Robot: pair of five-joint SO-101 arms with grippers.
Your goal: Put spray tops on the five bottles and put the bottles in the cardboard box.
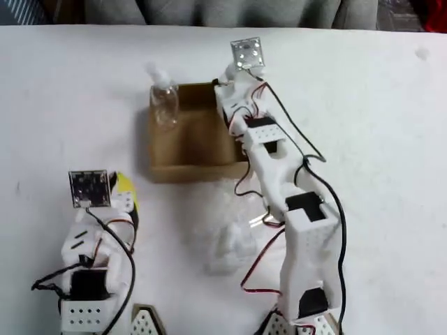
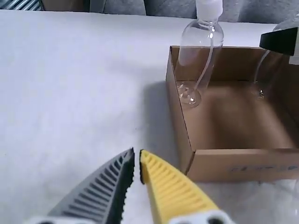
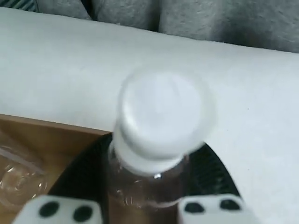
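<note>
Black-fingered right gripper (image 3: 149, 186) grips a capped bottle (image 3: 161, 116) in the box's (image 1: 192, 150) upper right corner, a second bottle (image 1: 165, 101) stands in its upper left corner, and the left gripper (image 2: 136, 163), lower left, sits nearly closed, empty.

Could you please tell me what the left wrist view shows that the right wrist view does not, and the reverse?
Left wrist view, not the right: the left gripper, shut and empty, and the cardboard box with its floor and near wall. Right wrist view, not the left: from above, the white spray top of the bottle clamped in the right gripper. Both: the cardboard box, that bottle and the right gripper.
</note>
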